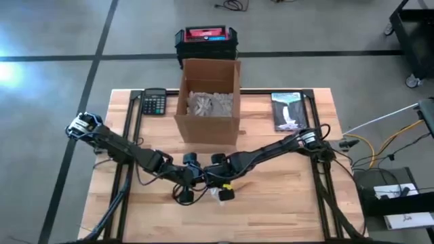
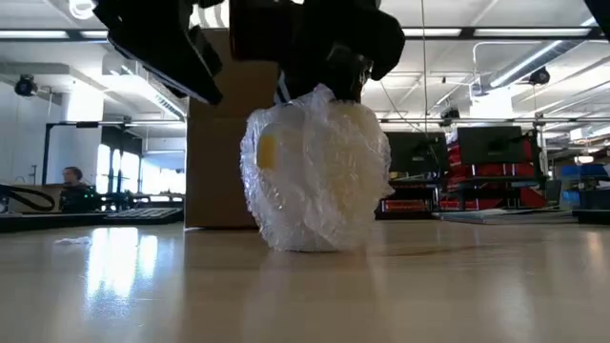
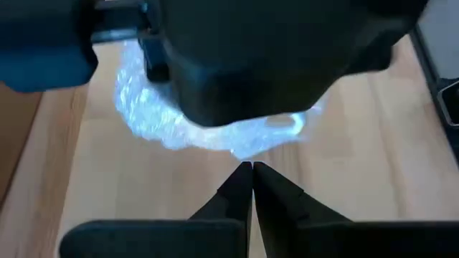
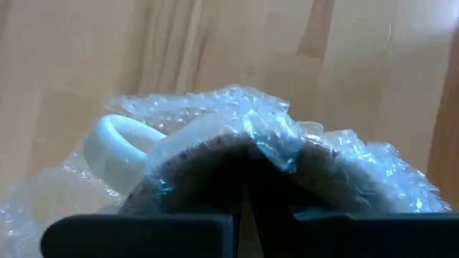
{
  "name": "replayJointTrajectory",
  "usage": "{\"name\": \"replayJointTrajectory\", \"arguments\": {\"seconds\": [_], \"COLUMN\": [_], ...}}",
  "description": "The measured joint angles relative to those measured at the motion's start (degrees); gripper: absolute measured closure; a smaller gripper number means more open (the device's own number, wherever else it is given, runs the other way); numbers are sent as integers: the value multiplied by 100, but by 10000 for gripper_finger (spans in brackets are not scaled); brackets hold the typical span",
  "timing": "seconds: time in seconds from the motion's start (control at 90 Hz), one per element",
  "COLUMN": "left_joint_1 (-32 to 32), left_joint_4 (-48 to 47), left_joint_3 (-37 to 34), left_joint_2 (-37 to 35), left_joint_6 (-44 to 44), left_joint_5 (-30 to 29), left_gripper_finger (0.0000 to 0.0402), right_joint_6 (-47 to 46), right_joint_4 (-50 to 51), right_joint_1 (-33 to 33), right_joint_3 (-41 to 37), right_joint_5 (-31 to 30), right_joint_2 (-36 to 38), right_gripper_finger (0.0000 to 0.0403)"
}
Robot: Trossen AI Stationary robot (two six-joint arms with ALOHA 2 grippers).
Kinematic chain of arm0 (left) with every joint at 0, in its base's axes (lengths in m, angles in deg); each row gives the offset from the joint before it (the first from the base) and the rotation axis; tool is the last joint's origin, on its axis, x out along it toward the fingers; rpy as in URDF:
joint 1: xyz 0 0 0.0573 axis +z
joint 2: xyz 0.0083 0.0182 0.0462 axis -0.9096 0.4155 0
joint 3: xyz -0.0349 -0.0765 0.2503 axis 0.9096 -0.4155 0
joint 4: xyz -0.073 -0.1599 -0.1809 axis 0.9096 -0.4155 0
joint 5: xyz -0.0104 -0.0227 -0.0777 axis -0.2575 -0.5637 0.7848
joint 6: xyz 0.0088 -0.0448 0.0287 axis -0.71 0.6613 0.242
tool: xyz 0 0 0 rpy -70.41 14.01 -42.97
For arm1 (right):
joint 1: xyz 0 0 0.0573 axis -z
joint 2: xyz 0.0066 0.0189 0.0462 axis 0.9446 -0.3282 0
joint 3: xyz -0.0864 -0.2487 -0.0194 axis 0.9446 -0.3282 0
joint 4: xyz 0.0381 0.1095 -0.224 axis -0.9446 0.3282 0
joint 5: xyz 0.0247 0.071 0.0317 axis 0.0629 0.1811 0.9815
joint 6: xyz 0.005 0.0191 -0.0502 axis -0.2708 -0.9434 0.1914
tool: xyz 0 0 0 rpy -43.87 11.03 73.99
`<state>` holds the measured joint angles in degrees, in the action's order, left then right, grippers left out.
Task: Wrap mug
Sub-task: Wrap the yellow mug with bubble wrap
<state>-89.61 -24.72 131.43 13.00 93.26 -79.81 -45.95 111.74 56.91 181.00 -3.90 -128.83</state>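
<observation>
Right gripper (image 2: 329, 81) angled down from above, fingers pinching bubble wrap (image 2: 319, 176) atop the mug (image 4: 118, 147), left gripper (image 3: 252, 172) just beside, fingertips pressed together

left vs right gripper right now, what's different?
The left gripper is shut on nothing, fingertips meeting just short of the bubble-wrapped mug; the right gripper is shut on the wrap at the top of the bundle. In the high view the left gripper sits left of the mug, the right one directly over it. Both hang low over the wooden table, in front of the cardboard box.
</observation>
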Motion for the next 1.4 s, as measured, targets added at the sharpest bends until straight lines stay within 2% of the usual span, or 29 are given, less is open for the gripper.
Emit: {"name": "replayJointTrajectory", "arguments": {"seconds": [0.111, 0.2, 0.5, 0.667, 0.8, 1.033, 1.4], "left_joint_1": [-4, 0, 23, 107, 128, 155, 153], "left_joint_4": [142, 690, 4007, 5803, 6054, 6551, 6235], "left_joint_3": [-186, -429, -1781, -2415, -2434, -1971, -1851], "left_joint_2": [77, 99, 107, 172, 477, 1341, 1442], "left_joint_6": [-209, -455, -1309, -1303, -1300, -1304, -1210], "left_joint_5": [-30, -32, -735, -737, -719, -634, -569], "left_gripper_finger": [402, 402, 402, 402, 402, 402, 402], "right_joint_6": [3, 7, 20, 22, 24, 75, 50], "right_joint_4": [-17, -57, -71, -75, -85, -66, 420], "right_joint_1": [4, 0, -5, -5, -5, -9, 0], "right_joint_3": [-9, -22, -28, -28, -28, -52, -47], "right_joint_5": [0, -4, -22, -22, -22, 18, -70], "right_joint_2": [70, 125, 155, 156, 161, 293, 847], "right_gripper_finger": [389, 389, 389, 389, 389, 389, 389]}}
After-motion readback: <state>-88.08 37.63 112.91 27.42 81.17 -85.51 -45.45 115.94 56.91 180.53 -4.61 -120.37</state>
